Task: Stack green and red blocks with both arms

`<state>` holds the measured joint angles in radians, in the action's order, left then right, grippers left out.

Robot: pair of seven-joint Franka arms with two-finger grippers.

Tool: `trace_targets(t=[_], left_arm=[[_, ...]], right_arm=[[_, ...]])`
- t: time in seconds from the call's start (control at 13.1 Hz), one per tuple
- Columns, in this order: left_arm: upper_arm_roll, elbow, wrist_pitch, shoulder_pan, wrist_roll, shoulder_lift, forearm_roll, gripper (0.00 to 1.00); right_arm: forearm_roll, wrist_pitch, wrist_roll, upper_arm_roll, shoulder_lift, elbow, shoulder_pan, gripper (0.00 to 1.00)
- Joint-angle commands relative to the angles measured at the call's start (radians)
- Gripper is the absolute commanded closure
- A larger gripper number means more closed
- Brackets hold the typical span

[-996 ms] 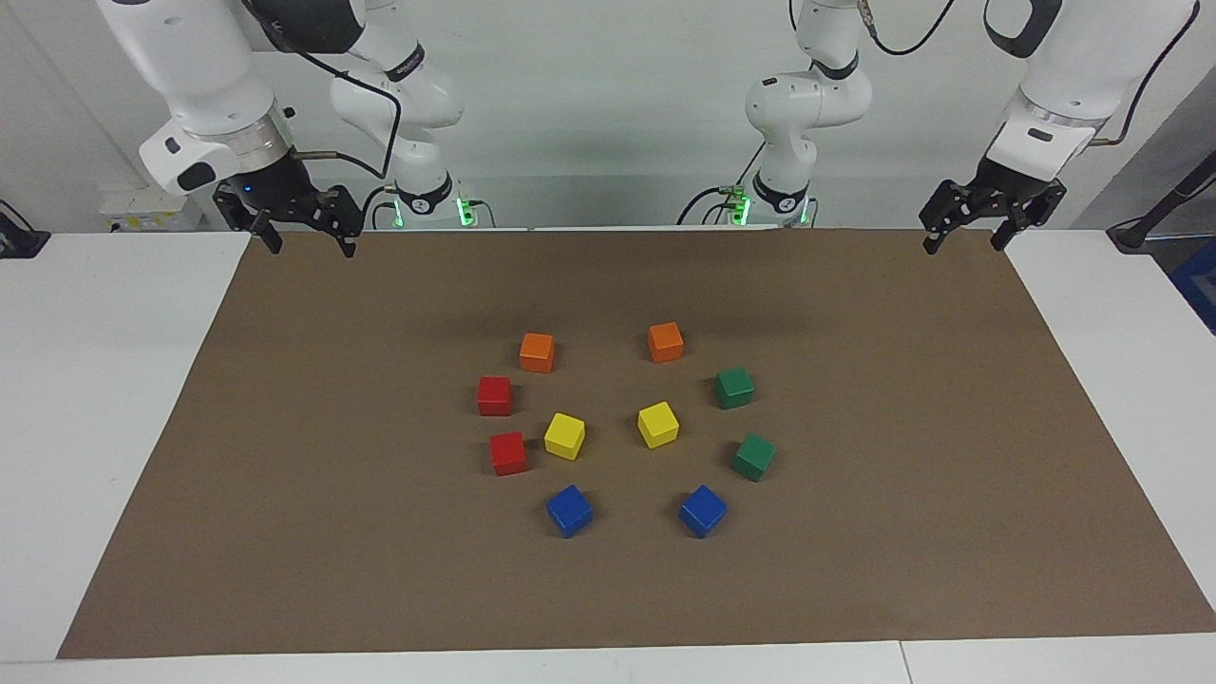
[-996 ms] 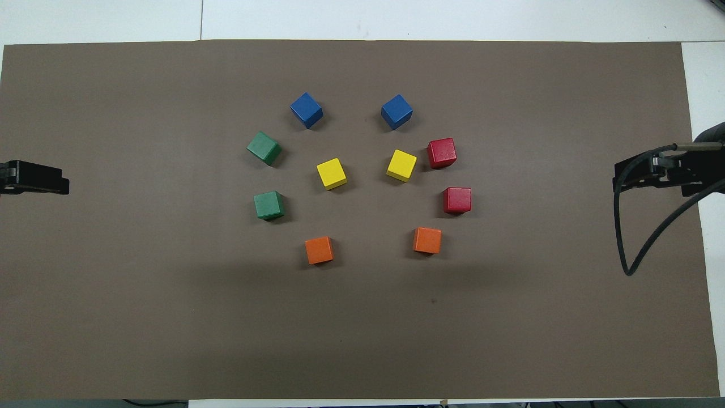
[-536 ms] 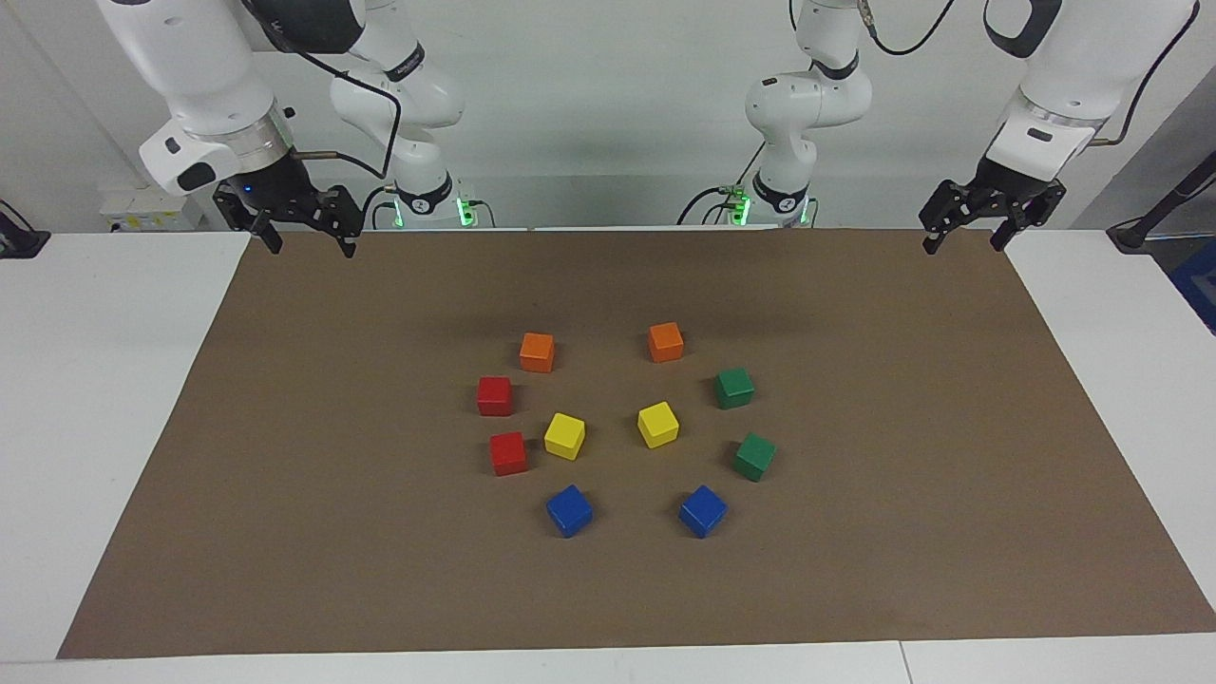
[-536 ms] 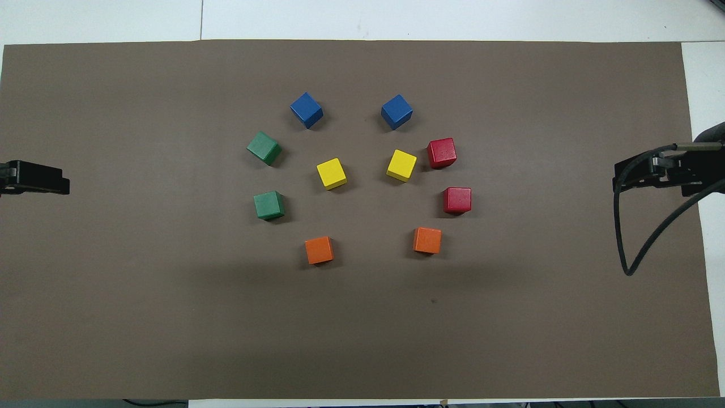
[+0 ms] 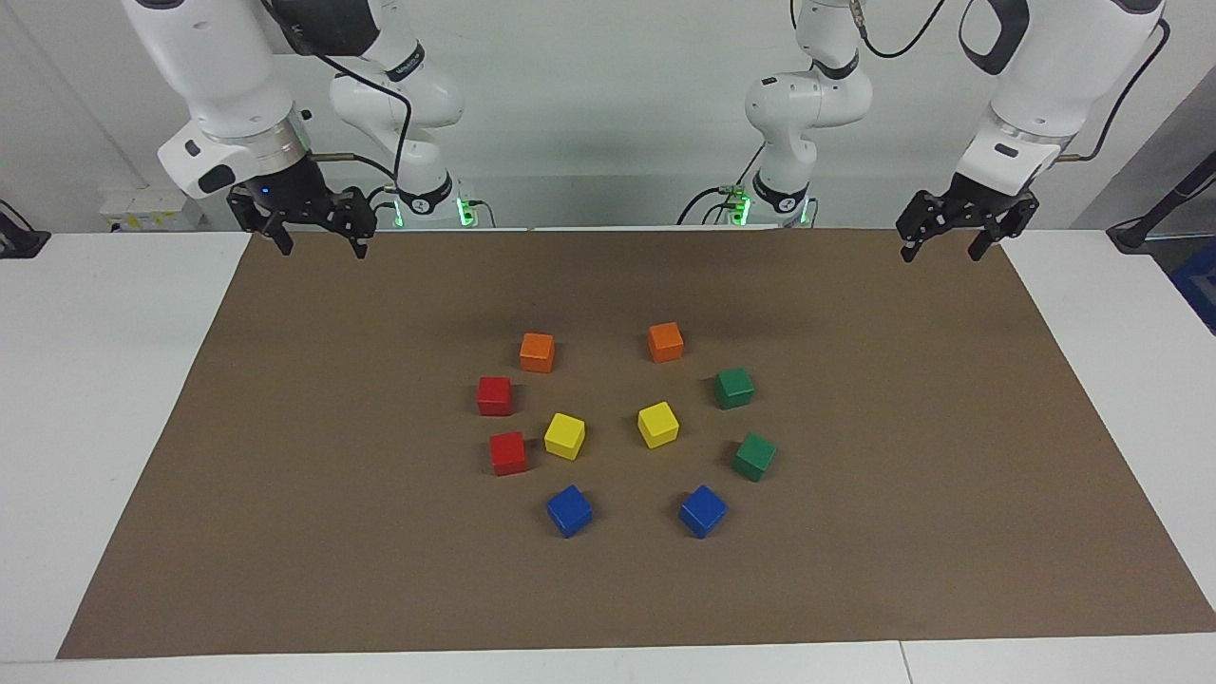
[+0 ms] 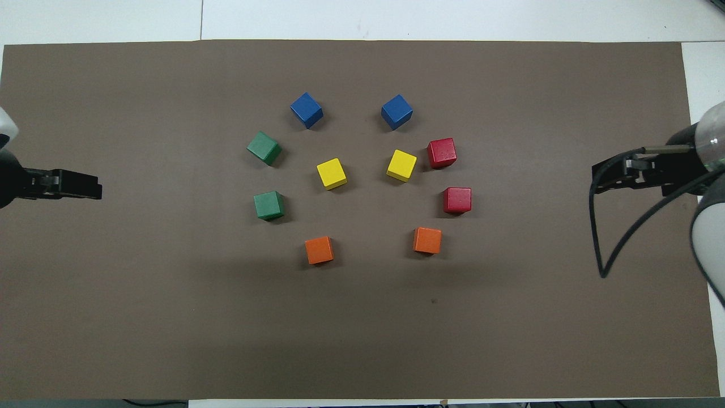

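Two green blocks (image 5: 734,388) (image 5: 754,456) sit on the brown mat toward the left arm's end of the cube ring; in the overhead view they are one green block (image 6: 269,204) and the other (image 6: 264,147). Two red blocks (image 5: 494,395) (image 5: 508,452) sit toward the right arm's end; they also show in the overhead view (image 6: 457,200) (image 6: 442,153). My left gripper (image 5: 940,255) (image 6: 93,191) is open and empty, up over the mat's edge at its own end. My right gripper (image 5: 323,251) (image 6: 600,181) is open and empty over the mat's edge at its end.
Two orange cubes (image 5: 537,351) (image 5: 665,341) lie nearest the robots. Two yellow cubes (image 5: 564,436) (image 5: 657,424) sit in the ring's middle. Two blue cubes (image 5: 569,510) (image 5: 702,510) lie farthest. The brown mat (image 5: 285,494) covers most of the white table.
Both grippers have moved a little inward from the mat's ends toward the cubes. No cube has moved.
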<state>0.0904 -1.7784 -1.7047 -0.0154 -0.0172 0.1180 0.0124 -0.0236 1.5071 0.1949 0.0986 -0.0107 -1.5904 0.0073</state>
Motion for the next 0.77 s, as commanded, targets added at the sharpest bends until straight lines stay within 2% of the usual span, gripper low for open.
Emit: trace_targets(t=[0.0, 0.23, 0.46, 0.61, 0.69], left_arm=[[-0.009, -0.085, -0.104, 0.074, 0.08, 0.002, 0.018, 0.0], [-0.009, -0.119, -0.223, 0.166, 0.218, -0.084, 0.018, 0.0], [-0.011, -0.143, -0.376, 0.268, 0.399, -0.211, 0.018, 0.0], [-0.011, -0.188, -0.456, 0.291, 0.448, -0.238, 0.018, 0.0], [-0.011, -0.193, -0.486, 0.31, 0.494, -0.26, 0.017, 0.0]], right_arm=[[0.02, 0.112, 0.17, 0.007, -0.002, -0.069, 0.08, 0.0], [0.03, 0.246, 0.224, 0.007, 0.032, -0.135, 0.135, 0.0], [0.031, 0.367, 0.247, 0.006, 0.13, -0.141, 0.171, 0.01], [0.03, 0.427, 0.241, 0.006, 0.185, -0.146, 0.172, 0.01], [0.03, 0.47, 0.239, 0.007, 0.19, -0.179, 0.174, 0.01]])
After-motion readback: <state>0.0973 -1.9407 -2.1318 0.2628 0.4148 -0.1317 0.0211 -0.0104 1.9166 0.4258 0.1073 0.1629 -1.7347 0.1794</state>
